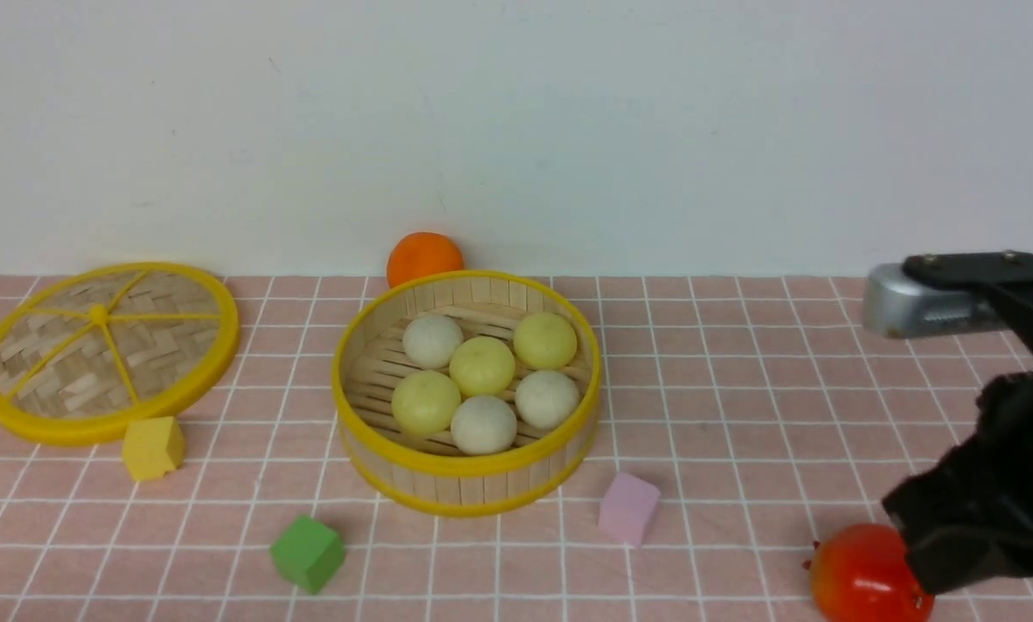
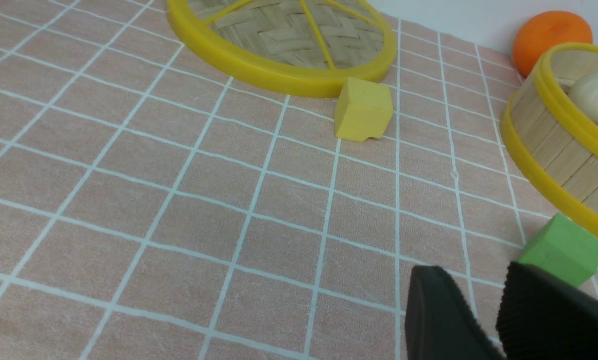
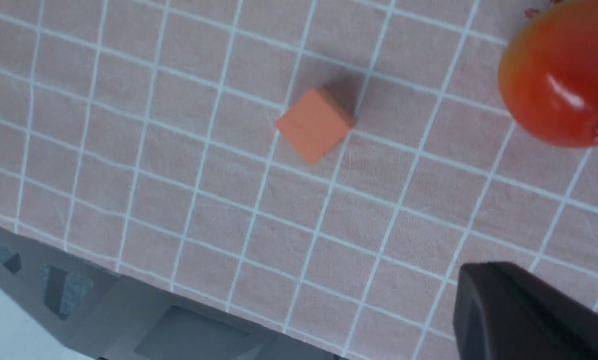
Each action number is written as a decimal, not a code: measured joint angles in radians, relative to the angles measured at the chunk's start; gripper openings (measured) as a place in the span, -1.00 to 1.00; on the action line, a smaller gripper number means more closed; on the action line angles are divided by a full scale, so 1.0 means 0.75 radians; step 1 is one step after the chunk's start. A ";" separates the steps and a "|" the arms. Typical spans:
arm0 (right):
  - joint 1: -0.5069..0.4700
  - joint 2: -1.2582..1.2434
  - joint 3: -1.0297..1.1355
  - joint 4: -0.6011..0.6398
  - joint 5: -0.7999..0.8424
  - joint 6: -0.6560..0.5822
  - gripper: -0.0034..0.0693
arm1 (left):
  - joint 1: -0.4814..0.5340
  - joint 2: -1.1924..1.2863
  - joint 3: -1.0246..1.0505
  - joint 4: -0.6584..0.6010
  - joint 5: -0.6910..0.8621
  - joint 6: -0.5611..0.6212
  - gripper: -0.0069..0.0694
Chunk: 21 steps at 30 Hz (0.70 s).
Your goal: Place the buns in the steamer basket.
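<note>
All six buns sit inside the round bamboo-slat steamer basket with yellow rims point(image 1: 467, 484): three pale yellow domed buns point(image 1: 482, 365) and three off-white domed buns point(image 1: 484, 424), packed close on the slatted floor. Just behind the basket sits a round orange ball point(image 1: 424, 257). To the basket's left lies a flat woven disc with a yellow rim and spokes point(image 1: 106, 345), with a yellow foam cube point(image 1: 153, 447) beside that disc's near edge. In front of the basket on the pink gridded bench point(image 1: 724, 415) rest a green cube point(image 1: 307, 553) and a pale pink cube point(image 1: 628, 508). Far right of the basket, the right tool point(image 3: 529, 310) hangs clenched and empty by a glossy red fruit point(image 1: 862, 577). The left tool point(image 2: 484, 315) hovers near the green cube, fingers parted, gripping nothing.
</note>
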 joint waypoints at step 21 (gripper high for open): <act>-0.346 -1.336 1.145 -0.345 -1.112 0.016 -0.90 | 0.001 0.000 0.000 0.000 0.001 -0.001 -0.19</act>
